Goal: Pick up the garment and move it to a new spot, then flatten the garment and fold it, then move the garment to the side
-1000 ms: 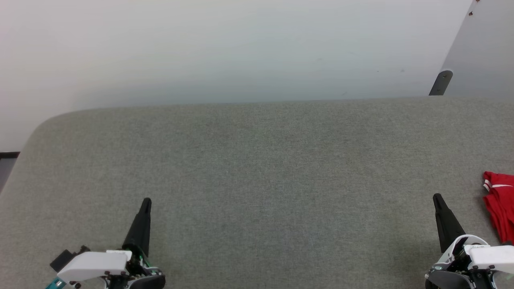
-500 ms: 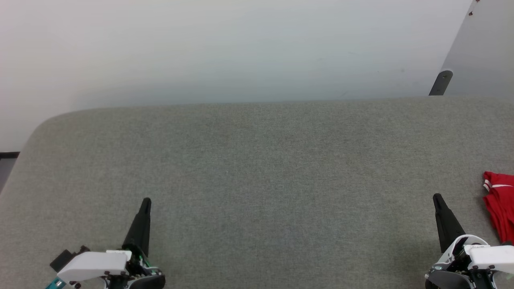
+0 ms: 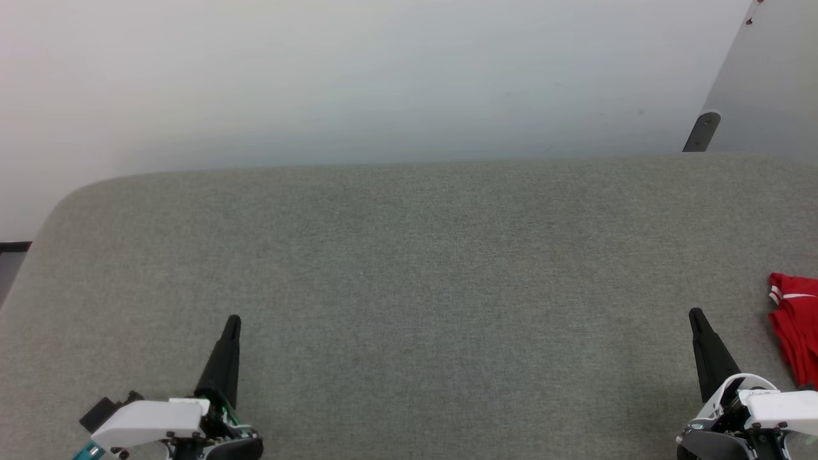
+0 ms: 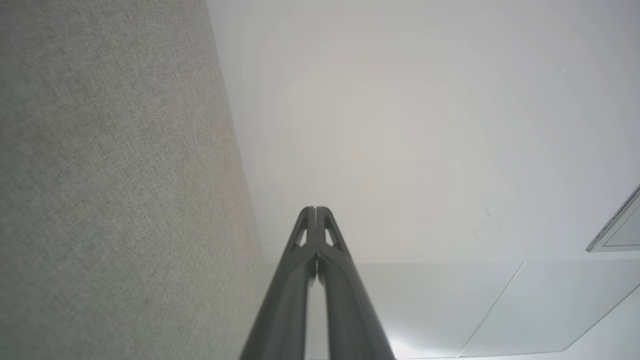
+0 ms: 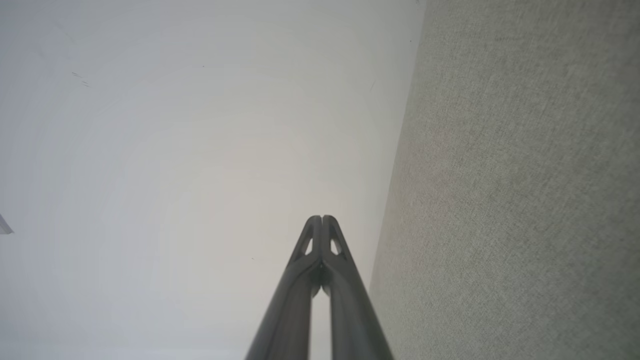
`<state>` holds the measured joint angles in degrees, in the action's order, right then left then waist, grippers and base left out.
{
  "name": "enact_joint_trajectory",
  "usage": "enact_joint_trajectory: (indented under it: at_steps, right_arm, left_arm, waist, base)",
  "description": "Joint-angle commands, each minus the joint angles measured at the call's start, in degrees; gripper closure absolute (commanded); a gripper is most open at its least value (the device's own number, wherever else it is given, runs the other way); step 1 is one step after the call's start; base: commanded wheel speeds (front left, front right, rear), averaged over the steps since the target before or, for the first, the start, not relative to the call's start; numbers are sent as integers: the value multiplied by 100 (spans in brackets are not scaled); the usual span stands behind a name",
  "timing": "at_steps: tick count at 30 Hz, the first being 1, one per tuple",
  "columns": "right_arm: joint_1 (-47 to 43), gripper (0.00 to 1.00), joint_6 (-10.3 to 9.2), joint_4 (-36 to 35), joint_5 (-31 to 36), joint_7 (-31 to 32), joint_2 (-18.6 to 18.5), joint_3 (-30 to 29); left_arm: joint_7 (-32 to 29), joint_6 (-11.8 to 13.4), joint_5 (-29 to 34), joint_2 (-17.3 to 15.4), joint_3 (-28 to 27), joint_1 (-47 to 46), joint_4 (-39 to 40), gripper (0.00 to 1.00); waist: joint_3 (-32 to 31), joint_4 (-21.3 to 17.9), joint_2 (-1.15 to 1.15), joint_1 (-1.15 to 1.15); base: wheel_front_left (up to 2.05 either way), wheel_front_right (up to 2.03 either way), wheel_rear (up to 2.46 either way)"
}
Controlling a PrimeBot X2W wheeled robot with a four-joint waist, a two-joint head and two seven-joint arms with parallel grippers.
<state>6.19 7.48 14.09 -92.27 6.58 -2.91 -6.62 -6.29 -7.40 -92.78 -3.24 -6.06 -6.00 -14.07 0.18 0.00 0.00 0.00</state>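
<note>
The red garment with white-striped trim lies bunched at the right edge of the head view, cut off by the frame. It rests on the grey fabric surface. My right gripper is shut and empty, a short way left of the garment and apart from it. At the lower left my left gripper is shut and empty, far from the garment. In the left wrist view the left gripper has its fingertips pressed together. The right gripper looks the same in the right wrist view.
The grey surface has a rounded far-left corner and a straight far edge against a pale wall. A dark bracket stands at the far right by a grey panel.
</note>
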Motion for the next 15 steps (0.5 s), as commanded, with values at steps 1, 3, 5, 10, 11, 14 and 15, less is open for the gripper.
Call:
enact_joint_trajectory:
  at_steps: [1,3,5,10,11,14,15]
  right_arm:
    - [19,100,2,0,-21,11,19,4]
    - [19,100,2,0,-22,11,18,4]
    - [19,100,2,0,-22,11,18,4]
    - [19,100,2,0,-22,10,18,5]
    - [19,100,2,0,-22,10,18,5]
    - [19,100,2,0,-23,10,18,5]
    - [19,100,2,0,-23,10,18,6]
  left_arm:
    - [-9,-16,12,11,-16,-57,-9,100]
    - [-12,-16,15,12,-18,-57,-9,100]
    - [-14,-16,16,13,-20,-57,-9,100]
    - [-17,-16,16,15,-23,-58,-9,100]
    - [-17,-16,16,15,-23,-58,-9,100]
    - [-18,-16,19,16,-25,-58,-9,100]
    - [-16,-16,19,17,-25,-58,-9,100]
  waist:
    - [0,0,0,0]
    - [0,0,0,0]
    - [0,0,0,0]
    - [0,0,0,0]
    - [0,0,0,0]
    - [0,0,0,0]
    - [0,0,0,0]
  base:
    - [0,0,0]
    - [0,0,0]
    - [0,0,0]
    - [0,0,0]
    - [0,0,0]
    - [0,0,0]
    - [0,0,0]
